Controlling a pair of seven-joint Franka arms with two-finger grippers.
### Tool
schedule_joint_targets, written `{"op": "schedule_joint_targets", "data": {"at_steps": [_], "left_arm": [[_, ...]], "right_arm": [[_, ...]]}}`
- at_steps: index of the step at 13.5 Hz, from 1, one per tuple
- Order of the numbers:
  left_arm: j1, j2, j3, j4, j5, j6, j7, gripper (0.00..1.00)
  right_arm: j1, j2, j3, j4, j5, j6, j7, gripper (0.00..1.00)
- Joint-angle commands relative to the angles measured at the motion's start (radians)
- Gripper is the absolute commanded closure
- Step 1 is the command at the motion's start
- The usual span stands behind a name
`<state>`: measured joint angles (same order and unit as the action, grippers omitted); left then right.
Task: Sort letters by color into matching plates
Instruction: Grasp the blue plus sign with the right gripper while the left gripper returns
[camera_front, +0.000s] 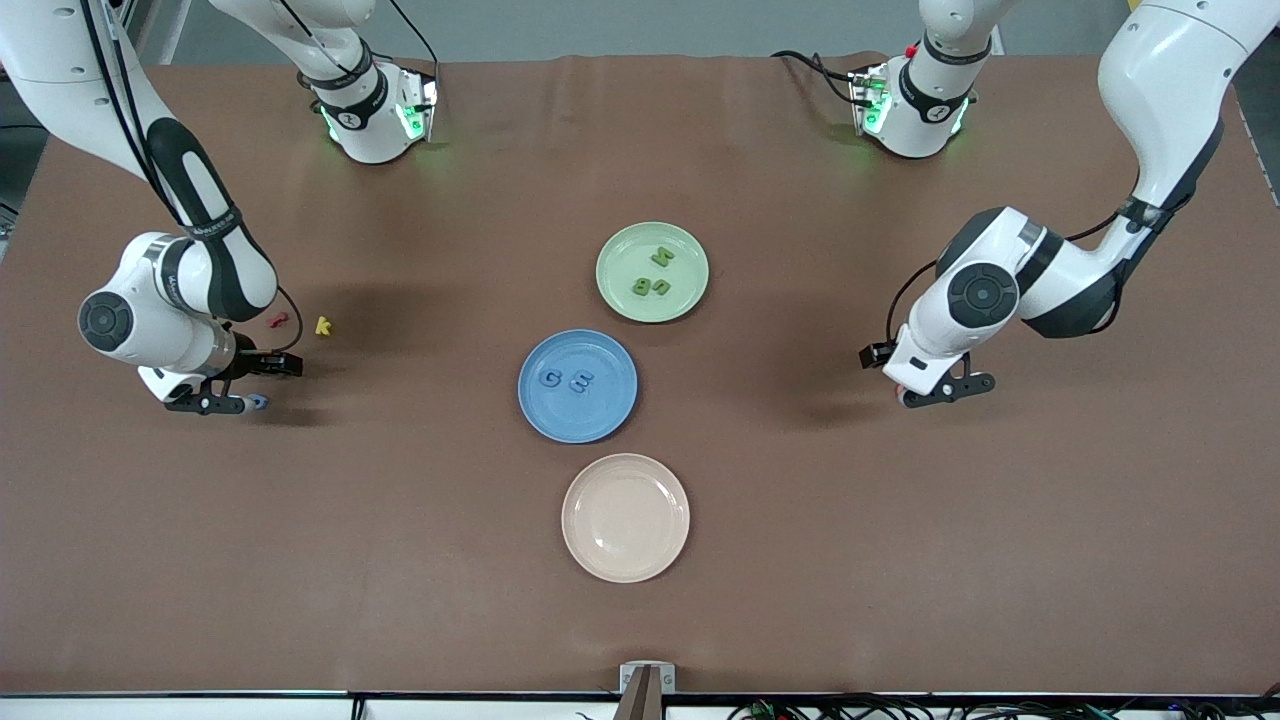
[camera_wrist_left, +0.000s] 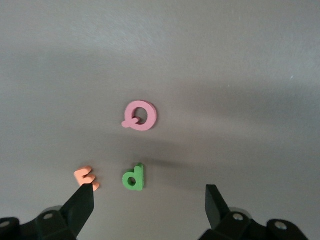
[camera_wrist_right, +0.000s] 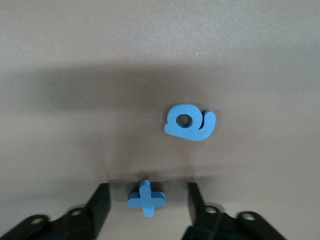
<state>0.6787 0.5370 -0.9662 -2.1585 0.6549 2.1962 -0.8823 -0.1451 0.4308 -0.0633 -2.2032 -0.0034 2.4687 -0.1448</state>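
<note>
On the green plate (camera_front: 652, 271) three green letters (camera_front: 653, 273) are already laid, and on the blue plate (camera_front: 577, 385) two blue letters (camera_front: 566, 380). So more than half the sorting is judged done. Left on the desk (camera_front: 640, 600) are a blue x (camera_wrist_right: 145, 198) and a blue a (camera_wrist_right: 190, 122), lying near each other at the right arm's end, and a green p (camera_wrist_left: 133, 177) at the left arm's end.

The blue x is straddled by the right end effector (camera_wrist_right: 145, 200), down at the desk with its fingers partly open on either side of the x, nothing gripped yet. The green p is hovered over by the left end effector (camera_wrist_left: 150, 202), fingers wide open and empty.

Beside the green p an orange letter (camera_wrist_left: 86, 177) lies just at one fingertip, with a pink letter (camera_wrist_left: 140, 115) near. Red (camera_front: 278, 321) and yellow (camera_front: 322, 326) letters sit near the right arm. Wide bare desk is seen between each arm and the plates, all well clear of the desk's edges. The beige plate (camera_front: 625, 517) is left empty.
</note>
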Motion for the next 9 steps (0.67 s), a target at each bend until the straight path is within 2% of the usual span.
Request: {"op": "schedule_joint_targets", "data": {"at_steps": [1,6,9], "left_arm": [[0.059,-0.035,-0.016,-0.092,0.055,0.095,-0.003,0.06],[0.061,-0.025,-0.016,-0.109,0.057,0.120,-0.004,0.38],[0.084,-0.026,-0.014,-0.139,0.057,0.166,-0.023,0.40]], "right_arm": [[-0.016,-0.003,0.014,-0.013,-0.013,0.015,-0.001,0.42],[-0.016,-0.001,0.016,-0.013,-0.013,0.015,-0.001,0.64],[-0.016,-0.001,0.016,-0.013,-0.013,0.015,-0.001,0.75]]}}
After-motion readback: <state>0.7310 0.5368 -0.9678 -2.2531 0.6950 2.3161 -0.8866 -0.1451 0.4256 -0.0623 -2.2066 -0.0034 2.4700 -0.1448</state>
